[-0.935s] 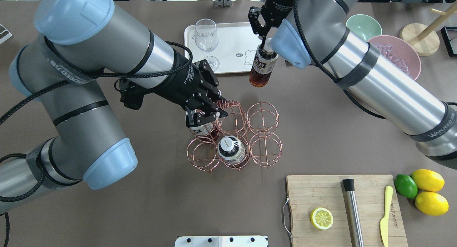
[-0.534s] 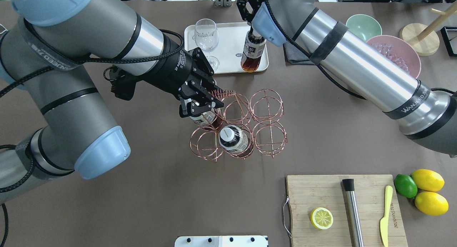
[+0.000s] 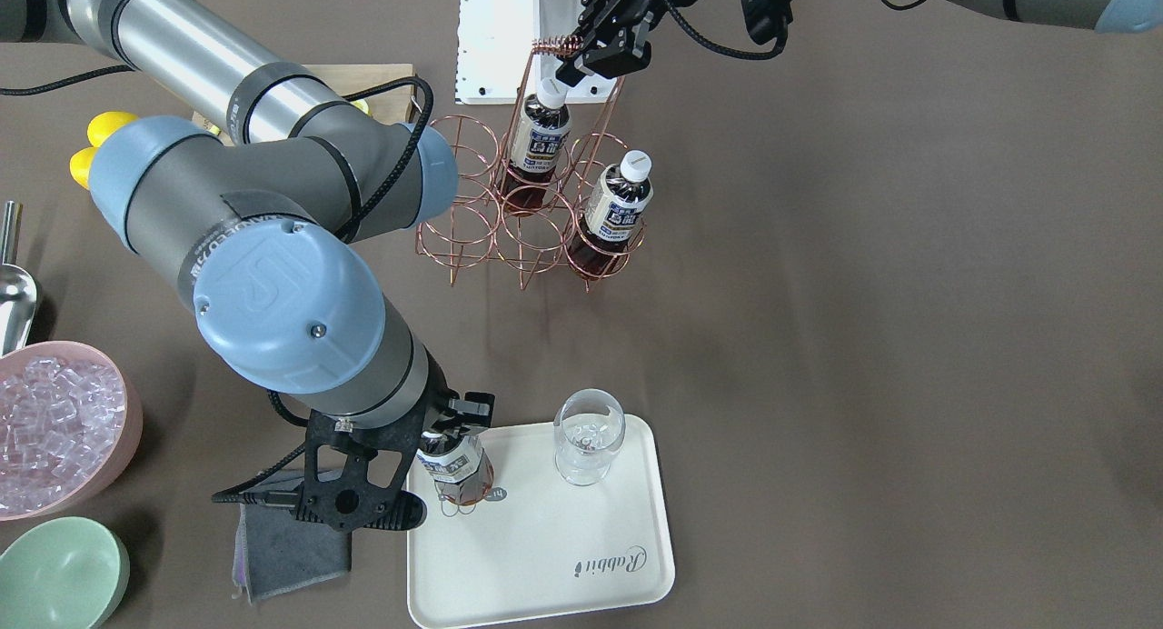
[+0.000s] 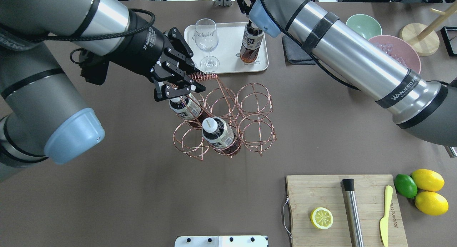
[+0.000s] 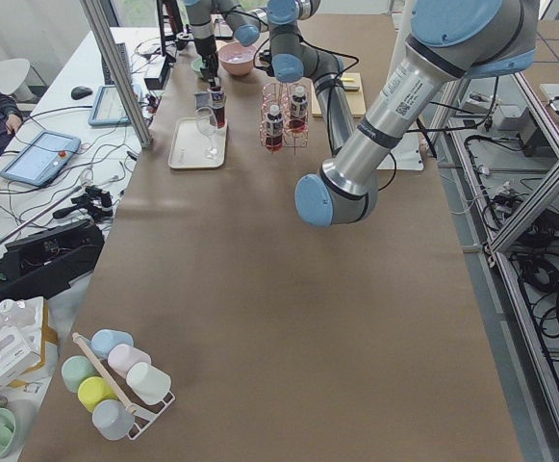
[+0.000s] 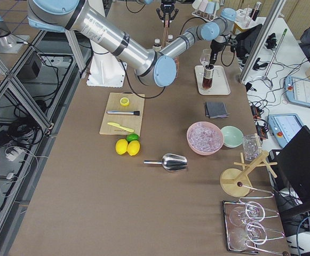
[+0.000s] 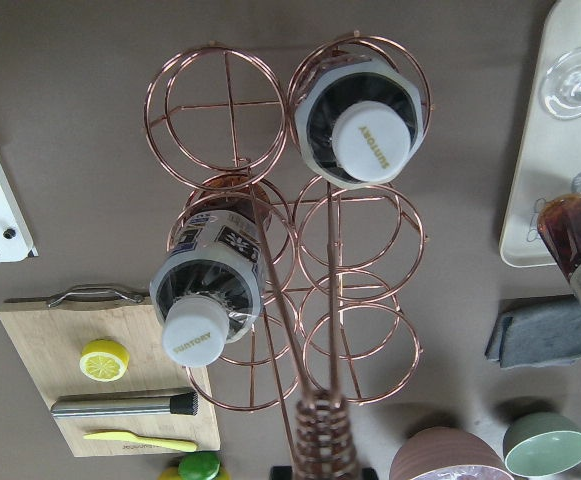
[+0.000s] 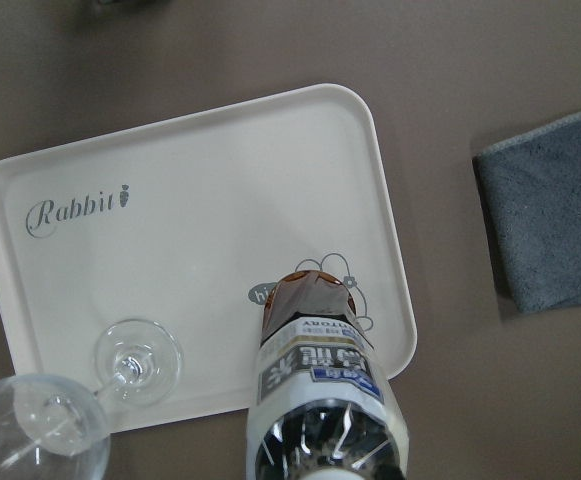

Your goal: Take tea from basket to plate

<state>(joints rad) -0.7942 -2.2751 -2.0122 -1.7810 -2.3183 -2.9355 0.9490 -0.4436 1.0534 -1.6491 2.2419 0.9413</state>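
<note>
My left gripper is shut on the coil handle of the copper wire basket and holds the basket tilted. Two tea bottles stand in its cells and also show in the left wrist view. My right gripper is shut on a third tea bottle, upright over the bear drawing at the right end of the cream plate. I cannot tell whether that bottle touches the plate.
A clear glass stands on the plate's left part. A grey cloth, a mint bowl and a pink ice bowl lie right of the plate. A cutting board with lemon half, muddler and knife sits front right.
My left gripper has carried the basket up and to the left by its handle, and it now tilts. My right gripper has brought its bottle from the plate's near edge to over the plate.
</note>
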